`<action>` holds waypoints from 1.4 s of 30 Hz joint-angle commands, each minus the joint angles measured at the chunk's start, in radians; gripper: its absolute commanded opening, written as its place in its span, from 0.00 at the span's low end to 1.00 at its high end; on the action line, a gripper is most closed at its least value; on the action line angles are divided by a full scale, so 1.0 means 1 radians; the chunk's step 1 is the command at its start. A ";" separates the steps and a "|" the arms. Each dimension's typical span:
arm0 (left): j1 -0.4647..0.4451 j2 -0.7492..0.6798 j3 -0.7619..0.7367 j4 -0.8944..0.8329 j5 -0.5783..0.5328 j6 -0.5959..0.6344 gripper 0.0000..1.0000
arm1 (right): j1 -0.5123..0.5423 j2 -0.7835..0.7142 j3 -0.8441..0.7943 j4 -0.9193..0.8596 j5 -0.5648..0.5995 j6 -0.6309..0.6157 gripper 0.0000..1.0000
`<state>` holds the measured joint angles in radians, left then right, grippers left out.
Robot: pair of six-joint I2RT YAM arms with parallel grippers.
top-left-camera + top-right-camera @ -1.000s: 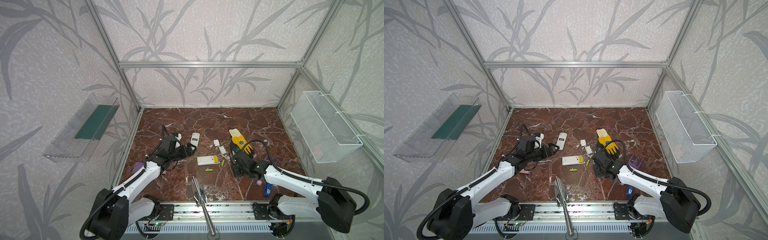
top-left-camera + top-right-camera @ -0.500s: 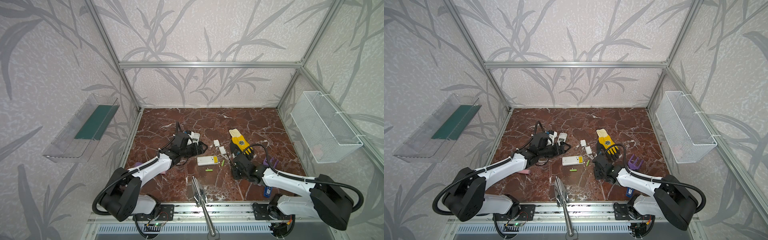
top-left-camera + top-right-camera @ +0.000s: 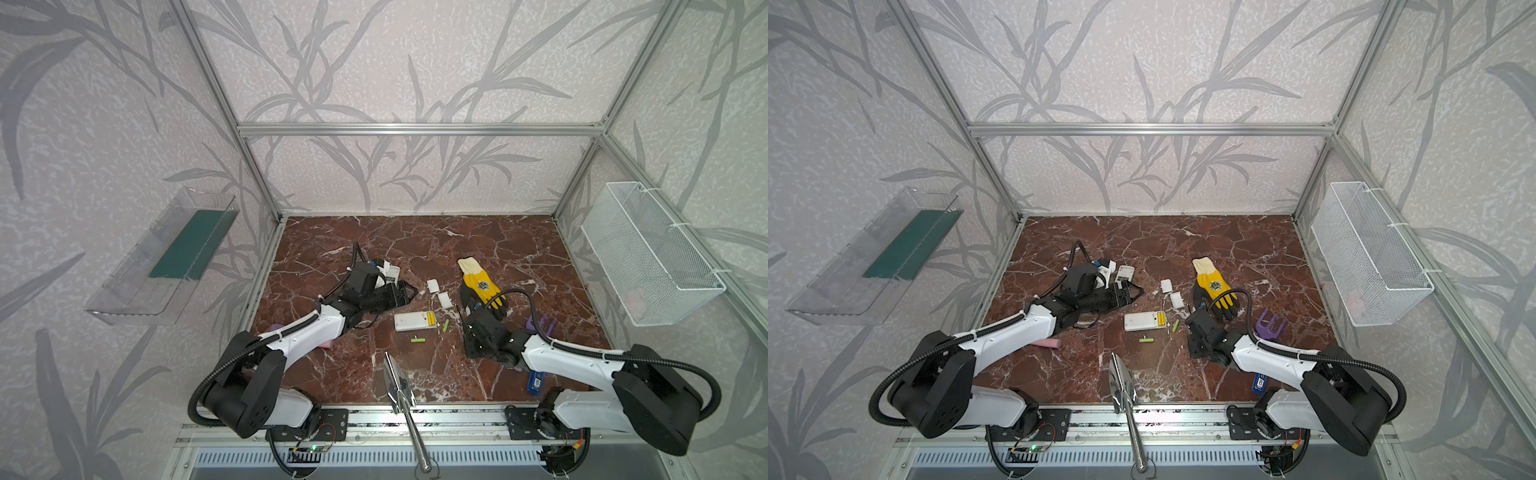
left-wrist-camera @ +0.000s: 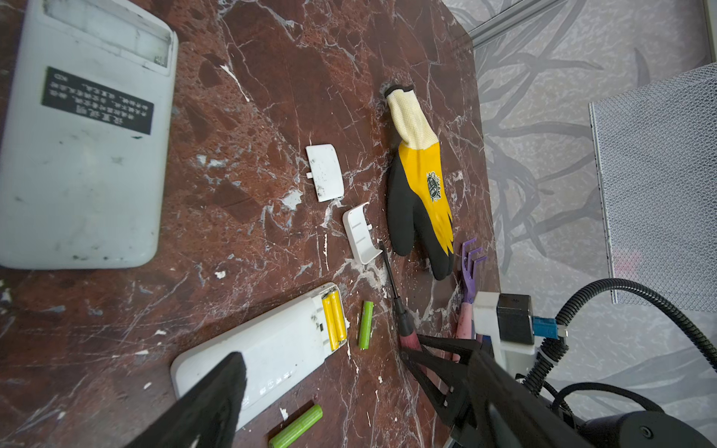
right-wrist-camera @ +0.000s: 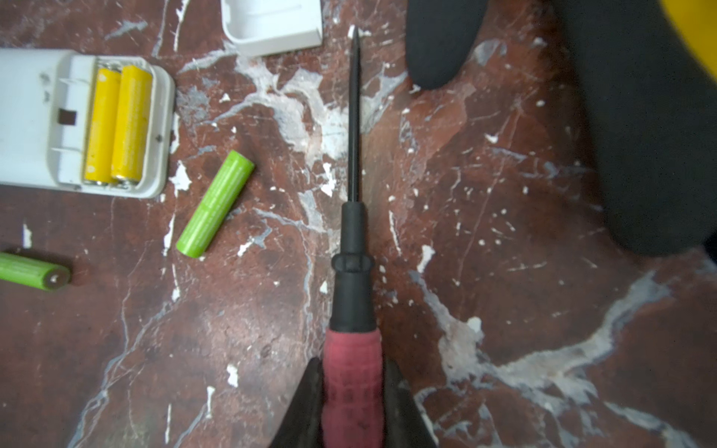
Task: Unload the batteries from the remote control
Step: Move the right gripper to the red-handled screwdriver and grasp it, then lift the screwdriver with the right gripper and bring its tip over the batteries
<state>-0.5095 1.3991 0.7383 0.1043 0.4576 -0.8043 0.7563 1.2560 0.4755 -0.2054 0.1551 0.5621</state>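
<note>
Over the red marble tabletop (image 3: pixel 498 249) your left tool (image 3: pixel 1133 293) hangs spread; your right tool (image 5: pixel 351 372) pinches a pink-handled black screwdriver (image 5: pixel 352 240). Left of it, the white plastic remote control (image 3: pixel 411 322) holds two yellow cylinder batteries (image 5: pixel 116 124); two lime-green cylinder batteries (image 5: pixel 215 203) lie loose alongside.

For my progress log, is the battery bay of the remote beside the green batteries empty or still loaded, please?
Still loaded: the remote has its bay uncovered, with two yellow batteries lying side by side inside.

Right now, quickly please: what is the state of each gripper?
Left gripper: open, holding nothing.
Right gripper: closed on the screwdriver, at its handle.
</note>
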 commanded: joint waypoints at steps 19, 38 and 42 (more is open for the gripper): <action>-0.056 0.058 0.026 0.274 0.025 -0.120 0.77 | -0.005 -0.198 0.216 -0.171 -0.348 -0.248 0.00; -0.108 0.128 0.018 0.354 0.015 -0.203 0.44 | -0.005 -0.145 0.248 -0.036 -0.391 -0.212 0.00; -0.112 0.131 0.024 0.361 0.024 -0.207 0.38 | -0.005 -0.135 0.249 -0.028 -0.394 -0.210 0.00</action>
<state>-0.6163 1.5211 0.7475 0.4347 0.4767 -1.0000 0.7540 1.1145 0.6926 -0.2676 -0.2268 0.3470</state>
